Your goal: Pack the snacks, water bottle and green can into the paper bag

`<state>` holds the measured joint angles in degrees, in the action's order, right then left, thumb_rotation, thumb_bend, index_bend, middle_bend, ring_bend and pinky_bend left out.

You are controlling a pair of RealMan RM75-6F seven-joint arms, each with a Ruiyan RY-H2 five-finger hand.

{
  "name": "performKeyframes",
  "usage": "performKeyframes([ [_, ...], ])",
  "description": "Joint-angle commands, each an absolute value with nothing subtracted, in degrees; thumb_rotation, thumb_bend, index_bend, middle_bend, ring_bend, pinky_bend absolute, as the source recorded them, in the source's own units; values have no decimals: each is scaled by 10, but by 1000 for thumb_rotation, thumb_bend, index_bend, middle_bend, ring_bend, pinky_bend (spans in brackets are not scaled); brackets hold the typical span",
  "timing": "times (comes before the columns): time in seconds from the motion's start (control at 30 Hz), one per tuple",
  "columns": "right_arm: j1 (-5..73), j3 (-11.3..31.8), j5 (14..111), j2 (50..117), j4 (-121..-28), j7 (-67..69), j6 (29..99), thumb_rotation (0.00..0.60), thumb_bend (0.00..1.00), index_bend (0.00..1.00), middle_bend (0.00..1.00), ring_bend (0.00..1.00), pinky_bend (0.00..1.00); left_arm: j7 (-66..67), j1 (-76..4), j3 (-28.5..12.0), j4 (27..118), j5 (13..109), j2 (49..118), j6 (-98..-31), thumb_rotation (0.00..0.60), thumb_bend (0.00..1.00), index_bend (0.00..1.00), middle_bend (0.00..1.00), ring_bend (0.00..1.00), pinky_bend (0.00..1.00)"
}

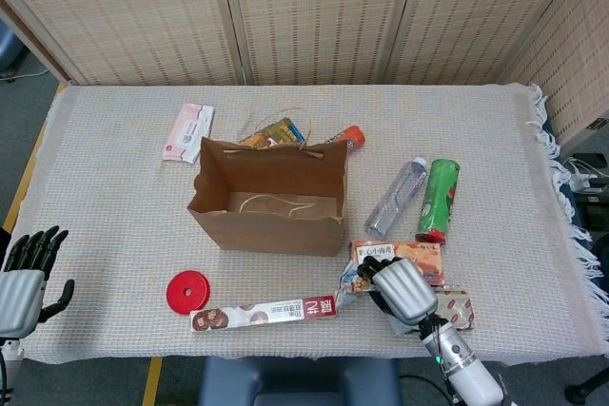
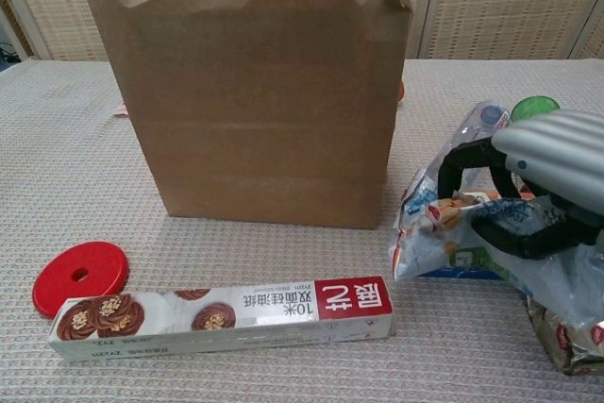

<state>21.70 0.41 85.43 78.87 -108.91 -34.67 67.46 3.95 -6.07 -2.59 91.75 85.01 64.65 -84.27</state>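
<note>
The open brown paper bag stands upright mid-table, and it fills the chest view. My right hand grips a clear snack packet and holds it tilted just above the cloth, right of the bag's front corner; the same hand shows in the chest view. The water bottle and the green can lie side by side to the right of the bag. An orange cracker box lies under the hand. A long baking-paper box lies in front of the bag. My left hand hangs open at the table's left edge.
A red disc lies left of the baking-paper box. A pink packet and other snack packets lie behind the bag. A red-and-silver foil packet sits by my right wrist. The table's fringed right edge is near.
</note>
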Motion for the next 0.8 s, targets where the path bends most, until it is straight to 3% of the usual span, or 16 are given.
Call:
performKeyframes([
  [0.03, 220, 23, 871, 759, -1130, -317, 695, 600, 400, 689, 560, 579, 668, 40, -61, -26, 917, 850, 647, -843, 600, 445, 10, 0, 0, 0],
  [0.37, 237, 115, 874, 673, -1252, -283, 746, 600, 400, 694, 563, 580, 668, 41, -60, -26, 917, 850, 647, -843, 600, 444, 10, 0, 0, 0],
  [0.57, 293, 209, 763, 658, -1277, -347, 735, 600, 400, 697, 565, 579, 668, 40, -61, -26, 917, 850, 647, -843, 600, 445, 10, 0, 0, 0],
  [0.8, 399, 290, 624, 706, -1244, -446, 731, 600, 400, 701, 567, 579, 668, 39, -63, -27, 917, 848, 646, -839, 600, 443, 11, 0, 0, 0],
])
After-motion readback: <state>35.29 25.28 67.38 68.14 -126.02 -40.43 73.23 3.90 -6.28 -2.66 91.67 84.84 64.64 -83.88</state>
